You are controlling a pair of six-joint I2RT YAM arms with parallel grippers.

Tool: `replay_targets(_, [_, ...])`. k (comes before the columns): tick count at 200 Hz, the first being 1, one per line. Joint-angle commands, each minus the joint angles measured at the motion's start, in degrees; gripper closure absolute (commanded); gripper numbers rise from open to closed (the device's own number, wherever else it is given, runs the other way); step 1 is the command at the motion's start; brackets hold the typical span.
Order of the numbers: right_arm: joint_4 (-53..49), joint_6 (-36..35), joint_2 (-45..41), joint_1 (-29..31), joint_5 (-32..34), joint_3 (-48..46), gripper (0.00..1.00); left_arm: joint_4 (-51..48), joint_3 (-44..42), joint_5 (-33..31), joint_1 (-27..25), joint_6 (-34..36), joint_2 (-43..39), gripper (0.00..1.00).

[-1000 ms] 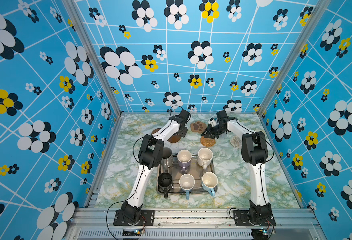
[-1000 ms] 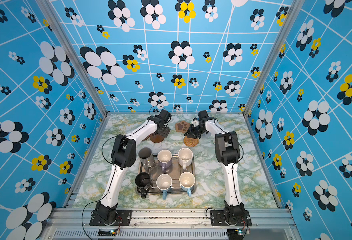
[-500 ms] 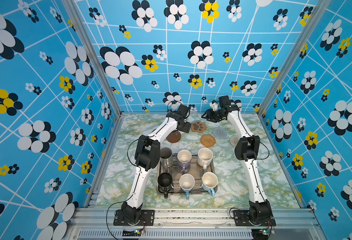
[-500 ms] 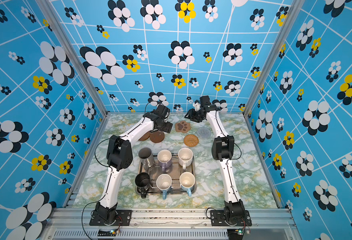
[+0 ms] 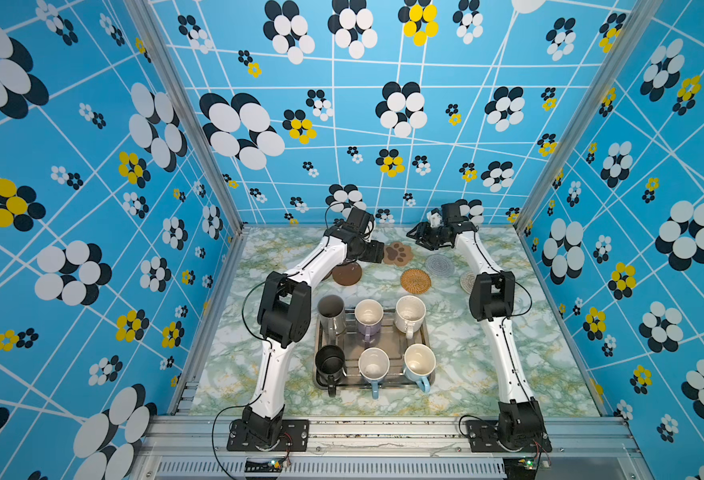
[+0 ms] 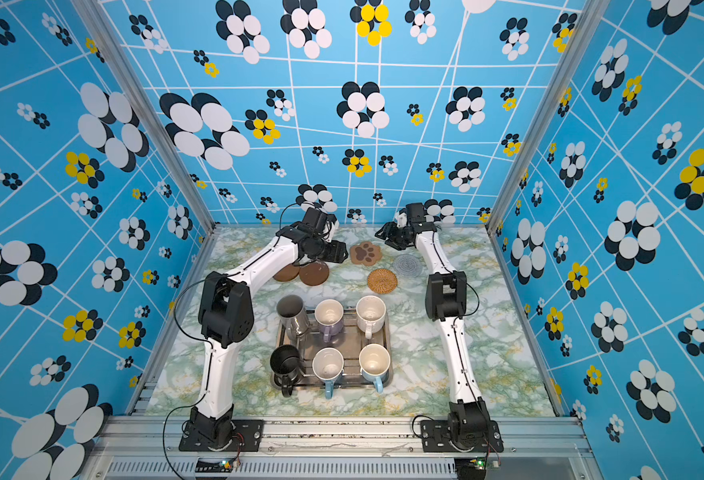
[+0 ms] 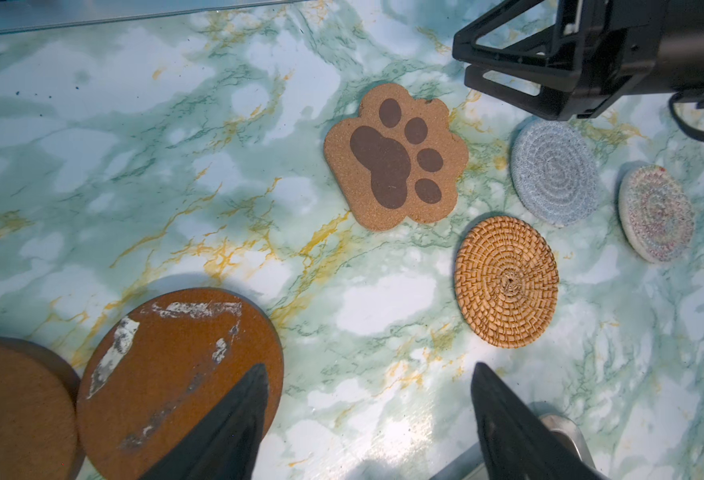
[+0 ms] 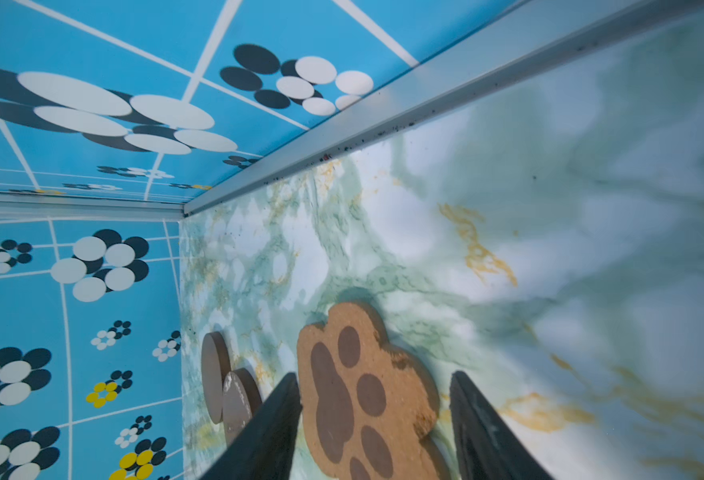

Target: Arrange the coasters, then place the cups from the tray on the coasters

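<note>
Left wrist view: left jaws wide, empty, hanging over bare desk (image 7: pixel 155 166). One finger (image 7: pixel 234 419) partly over the scuffed brown disc (image 7: pixel 175 374); second brown disc (image 7: pixel 18 407) touching it on the far side, perhaps overlapped, probably too close for two cups. Ahead of the other finger, rattan coaster (image 7: pixel 506 281); further ahead, centred between the fingers, paw coaster (image 7: pixel 396 156). Beyond the rattan one, two pale coasters (image 7: pixel 554 170), apart from each other.

Right wrist view: right jaws parted, gripping nothing; paw coaster flat on the desk just ahead, framed between the fingers (image 8: pixel 275 419).

Well behind both jaws, towards the arm bases: tray (image 5: pixel 389 343), all six cups (image 5: pixel 369 316) upright inside. Judged stage: spreading coasters, no cup moved yet. Loose row across the far desk, likely to leave a clear spot per cup and reach from either arm. Left jaws wide presumably to straddle a disc edge; right jaws parted and clear, so nothing dragged. Likely next: right jaws shifting the paw coaster.
</note>
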Motion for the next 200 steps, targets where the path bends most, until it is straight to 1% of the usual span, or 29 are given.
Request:
replay_targets(1, [7.60,6.66,3.03,0.27,-2.40,-0.08,0.40,0.80,-1.76,1.04,0.46,-0.91,-3.10,0.22])
replay_targets(20, [10.59,9.90,4.51,0.27,-3.66,0.05,0.40,0.81,-2.70,0.68,0.58,-0.89,-3.35,0.22])
replay_targets(43, [12.41,11.37,5.56,0.43,-4.50,0.10,0.40,1.13,-3.49,0.54,0.78,-1.16,-3.70,0.22])
replay_targets(66, [14.75,13.00,6.67,0.81,-6.96,0.25,0.41,2.21,-4.48,0.53,1.02,-1.44,-4.01,0.22])
replay_targets(86, [13.38,13.13,7.49,1.53,-9.35,1.47,0.43,3.86,-5.22,0.44,1.37,-1.95,-3.61,0.22])
replay_targets(104, [10.59,11.18,7.41,2.32,-11.26,1.58,0.48,4.87,-4.88,1.36,1.79,-2.97,-2.63,0.22])
replay_targets(122, [4.69,7.26,6.82,3.05,-12.04,1.59,0.51,5.80,-4.80,2.00,2.12,-3.46,-1.95,0.22])
replay_targets(148, [-1.79,1.74,4.69,3.93,-10.99,-0.57,0.55,5.66,-3.54,2.53,2.37,-3.22,-0.48,0.23])
replay_targets(169, [-4.44,-1.05,2.66,4.87,-10.33,-3.24,0.57,4.86,-2.54,2.60,2.56,-3.27,0.39,0.24])
replay_targets(200, [-9.86,-4.67,1.46,5.87,-8.53,-3.59,0.60,5.35,-3.89,2.51,2.51,-3.35,-0.19,0.24])
